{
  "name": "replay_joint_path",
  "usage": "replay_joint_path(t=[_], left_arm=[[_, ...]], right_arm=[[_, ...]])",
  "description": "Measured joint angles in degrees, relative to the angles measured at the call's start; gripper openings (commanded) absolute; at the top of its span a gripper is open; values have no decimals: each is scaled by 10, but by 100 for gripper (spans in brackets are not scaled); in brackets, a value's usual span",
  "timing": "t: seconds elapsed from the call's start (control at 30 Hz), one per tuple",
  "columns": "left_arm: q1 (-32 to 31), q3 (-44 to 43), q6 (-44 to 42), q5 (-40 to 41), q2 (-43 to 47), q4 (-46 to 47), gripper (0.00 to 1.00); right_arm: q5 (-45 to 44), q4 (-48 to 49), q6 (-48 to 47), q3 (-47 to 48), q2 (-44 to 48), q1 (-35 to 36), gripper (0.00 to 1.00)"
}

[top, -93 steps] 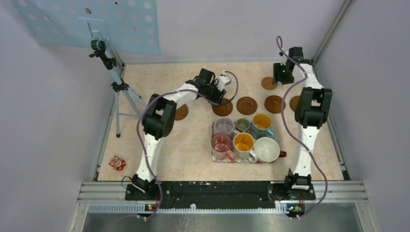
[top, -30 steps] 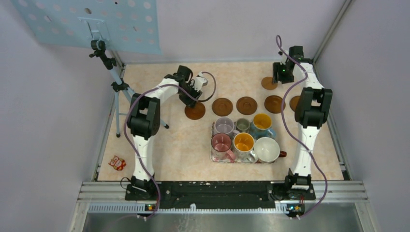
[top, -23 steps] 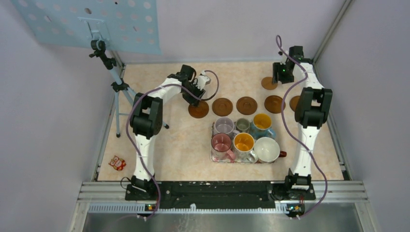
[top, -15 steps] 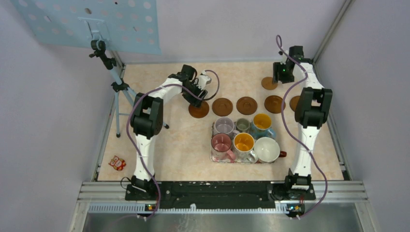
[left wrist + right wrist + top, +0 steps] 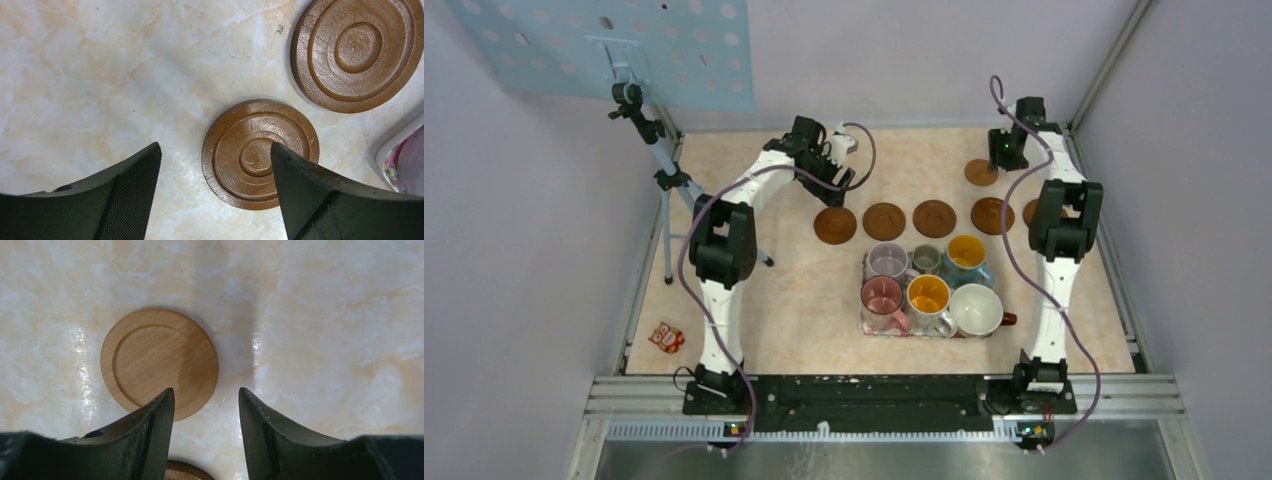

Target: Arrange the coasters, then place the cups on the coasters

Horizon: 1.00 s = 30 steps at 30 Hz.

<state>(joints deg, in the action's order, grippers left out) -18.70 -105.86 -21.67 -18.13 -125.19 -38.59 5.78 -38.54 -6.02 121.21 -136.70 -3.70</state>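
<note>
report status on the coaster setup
Left end effector open above a dark coaster. Right end effector open over a light coaster. All cups in tray. Nothing blocking.

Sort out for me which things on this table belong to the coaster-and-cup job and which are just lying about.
Job:
- six coasters
- six cups

Lying about:
- floral tray under the cups
- tripod
- blue perforated board
- small orange object at the near left
</note>
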Motion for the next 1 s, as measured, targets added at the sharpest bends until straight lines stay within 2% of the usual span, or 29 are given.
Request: replay_joint_path(t=[0.2,0.37,0.6,0.7,0.8,0.9,1.0], left_arm=[[15,2,9,-21,28,0,86],[24,9,12,-28,55,0,86],[26,18,10,-37,65,0,84],[26,27,10,-43,64,3,84],[24,32,15,-56,63,18,83],[19,19,26,-68,48,40,82],[2,-48,44,-77,-6,60,82]], right_arm=[[1,9,10,8,-28,6,43],[9,12,18,21,-39,15,34],[52,38,55,69,-76,48,22],[84,55,89,78,-88,73,20],[118,80,127,101,-111,103,24],[147,102,164,112,-124,128,32],[156,107,177,112,-124,136,44]])
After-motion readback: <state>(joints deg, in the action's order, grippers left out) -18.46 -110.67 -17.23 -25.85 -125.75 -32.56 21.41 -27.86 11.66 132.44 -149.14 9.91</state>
